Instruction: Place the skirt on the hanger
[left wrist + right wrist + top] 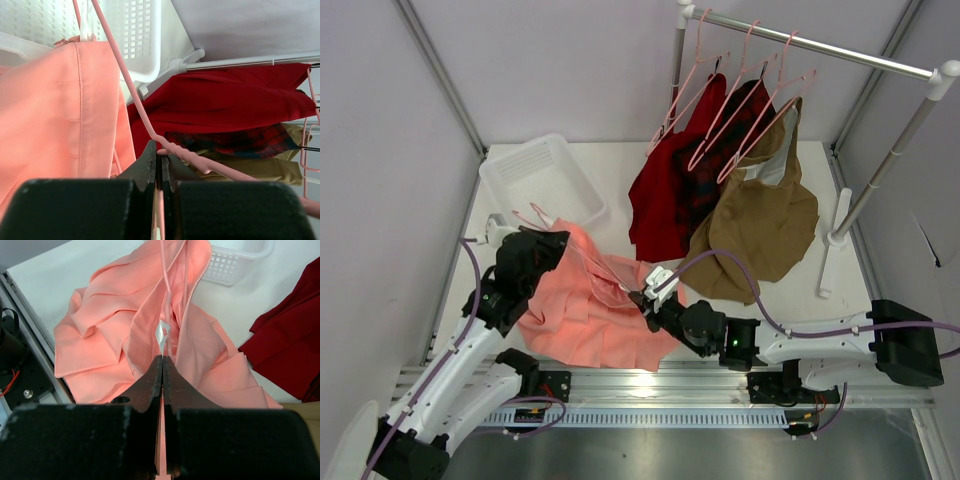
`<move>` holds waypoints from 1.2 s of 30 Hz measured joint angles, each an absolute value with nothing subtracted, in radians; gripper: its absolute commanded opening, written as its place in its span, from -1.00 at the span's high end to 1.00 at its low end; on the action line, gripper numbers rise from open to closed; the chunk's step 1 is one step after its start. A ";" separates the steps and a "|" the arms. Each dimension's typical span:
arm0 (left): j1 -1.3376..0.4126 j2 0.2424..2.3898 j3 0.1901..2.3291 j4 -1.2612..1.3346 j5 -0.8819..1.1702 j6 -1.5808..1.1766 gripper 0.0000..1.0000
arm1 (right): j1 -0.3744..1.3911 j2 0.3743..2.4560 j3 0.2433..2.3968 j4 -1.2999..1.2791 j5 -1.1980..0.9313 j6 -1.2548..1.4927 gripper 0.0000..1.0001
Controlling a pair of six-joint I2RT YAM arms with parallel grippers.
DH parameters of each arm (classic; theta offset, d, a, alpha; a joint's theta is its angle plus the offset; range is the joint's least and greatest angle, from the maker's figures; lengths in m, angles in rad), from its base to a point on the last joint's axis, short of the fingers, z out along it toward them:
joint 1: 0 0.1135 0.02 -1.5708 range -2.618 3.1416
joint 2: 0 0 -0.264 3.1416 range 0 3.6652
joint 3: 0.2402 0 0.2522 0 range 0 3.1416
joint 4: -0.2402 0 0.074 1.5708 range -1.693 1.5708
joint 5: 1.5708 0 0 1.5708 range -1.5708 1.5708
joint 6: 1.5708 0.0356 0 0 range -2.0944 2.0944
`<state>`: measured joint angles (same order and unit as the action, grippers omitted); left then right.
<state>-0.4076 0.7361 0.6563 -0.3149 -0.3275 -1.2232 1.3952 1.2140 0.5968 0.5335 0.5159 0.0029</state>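
Note:
The salmon-pink skirt (585, 310) lies crumpled on the table's near left. It also shows in the left wrist view (50, 110) and the right wrist view (105, 330). The pale-pink hanger (532, 216) sticks out at the skirt's far left edge, and its thin arms (167, 295) run inside the cloth. My left gripper (552, 243) is shut on the hanger (131, 87), with the jaws (161, 152) pinching the rod at its notched part. My right gripper (645, 298) is shut on the hanger too, fingertips (162, 360) pressed together on its thin rod.
A white slotted basket (545, 180) stands just behind the skirt. A silver rail (820, 45) at the back right carries several pink hangers, a dark red garment (670, 200) and a tan-brown garment (760, 230). The rail's white foot (835, 240) rests at the right.

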 measured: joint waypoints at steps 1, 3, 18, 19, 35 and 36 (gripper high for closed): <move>-0.405 0.736 0.658 -0.318 -0.325 -1.223 1.00 | 1.401 1.216 0.597 0.533 0.519 -0.002 1.00; -0.402 0.736 0.663 -0.322 -0.318 -1.223 1.00 | 1.411 1.220 0.596 0.533 0.529 -0.012 1.00; -0.386 0.701 0.672 -0.344 -0.290 -1.230 1.00 | 1.419 1.234 0.588 0.566 0.571 -0.052 1.00; -0.385 0.700 0.672 -0.343 -0.288 -1.231 1.00 | 1.419 1.234 0.588 0.570 0.572 -0.056 1.00; -0.379 0.719 0.672 -0.344 -0.285 -1.232 1.00 | 1.421 1.182 0.585 0.571 0.574 -0.063 1.00; -0.376 0.719 0.672 -0.344 -0.284 -1.232 1.00 | 1.421 1.176 0.582 0.571 0.576 -0.063 1.00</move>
